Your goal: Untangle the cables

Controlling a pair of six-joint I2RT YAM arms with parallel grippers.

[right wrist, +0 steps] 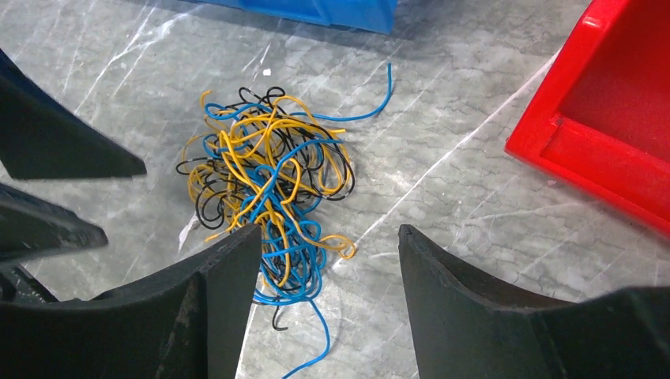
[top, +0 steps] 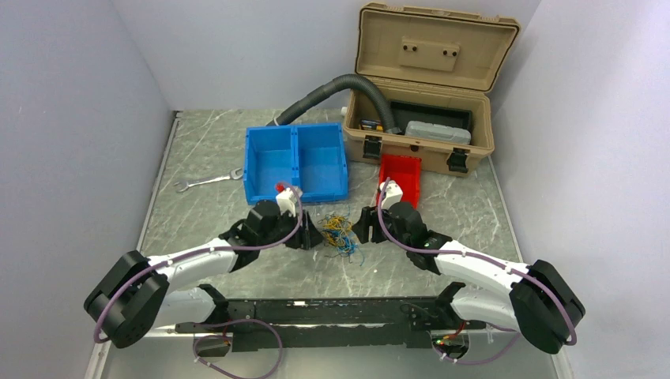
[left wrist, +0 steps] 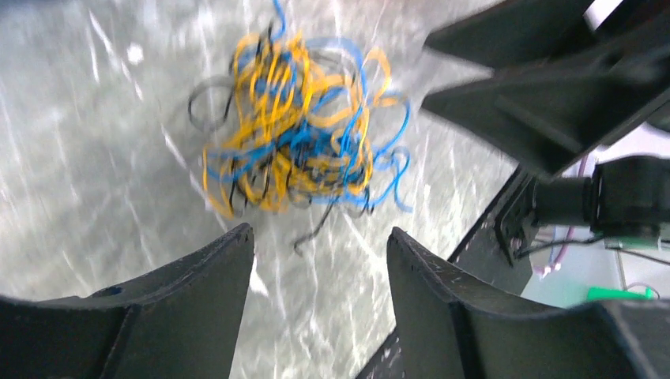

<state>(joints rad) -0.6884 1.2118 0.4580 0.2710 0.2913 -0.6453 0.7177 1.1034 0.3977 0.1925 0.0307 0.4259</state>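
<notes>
The cables [right wrist: 269, 197] lie in one knotted heap on the table [top: 237, 150], between my two claws, just near of the blue tray [top: 296, 162] and left of the red tray [top: 400, 175]. My left claw [left wrist: 320, 237] is spread wide and holds nothing, with the heap just beyond its tips. My right claw [right wrist: 329, 237] is equally wide and empty, its left finger close against the near edge of the heap. I judge these wires to be almost weightless, limp and springy: a pull on one will likely drag the whole clump, and such thin strands could slip between my pads. The best hold looks like a free end, such as the blue tail [right wrist: 379, 99] curving out of the far side, with the other claw pinning the bulk. I count one heap in yellow, blue and black, but cannot count the single strands. There are two claws, one blue tray with two compartments, one red tray and one wrench [top: 207, 181].
</notes>
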